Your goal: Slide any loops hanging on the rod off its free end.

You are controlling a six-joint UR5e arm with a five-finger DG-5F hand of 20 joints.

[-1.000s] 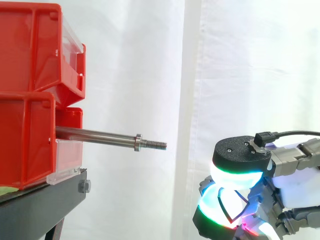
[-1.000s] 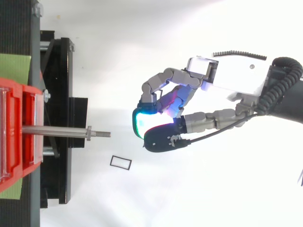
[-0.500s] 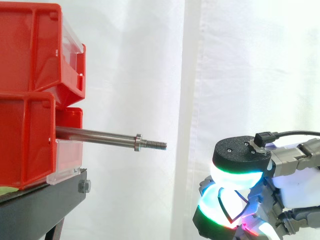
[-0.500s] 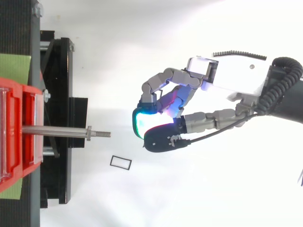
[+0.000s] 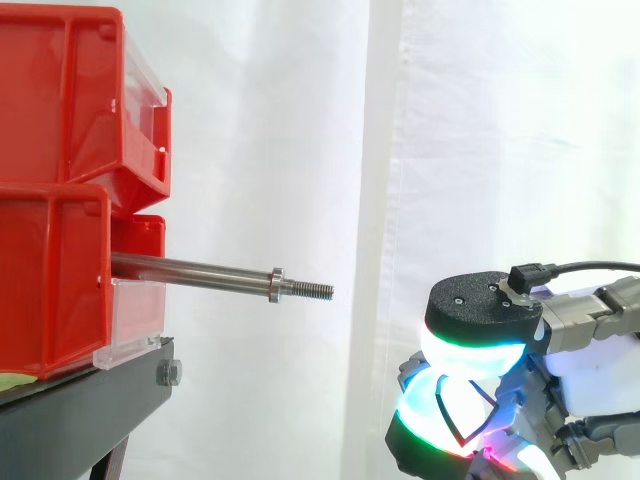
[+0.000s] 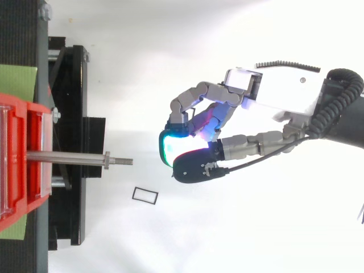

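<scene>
While the hand [image 6: 278, 94] hangs well apart from the rod [image 5: 190, 270], out beyond its threaded free end [image 5: 315, 290] and lower than it in the side view, you have nothing on the rod to pull: the shaft and collar [image 5: 277, 285] look bare.

Rod axis: about level, running out of the lower red bin [image 5: 50, 290] toward the hand's side. Any slide-off goes along that line.

One thin black rectangular loop [image 6: 145, 195] lies flat on the white surface [image 6: 170, 244] below, just past the rod tip, off to one side, near the black stand [image 6: 74, 216].

Fingers: curled in together. You cannot tell whether they clamp anything. A thin dark outline shows low on the hand in the side view; loop or hand edge, unclear.

Judgement: task looks done, or nearly.

Hidden: the rod's root inside the bin. The hand's underside is cut off at the side view's bottom edge.
</scene>
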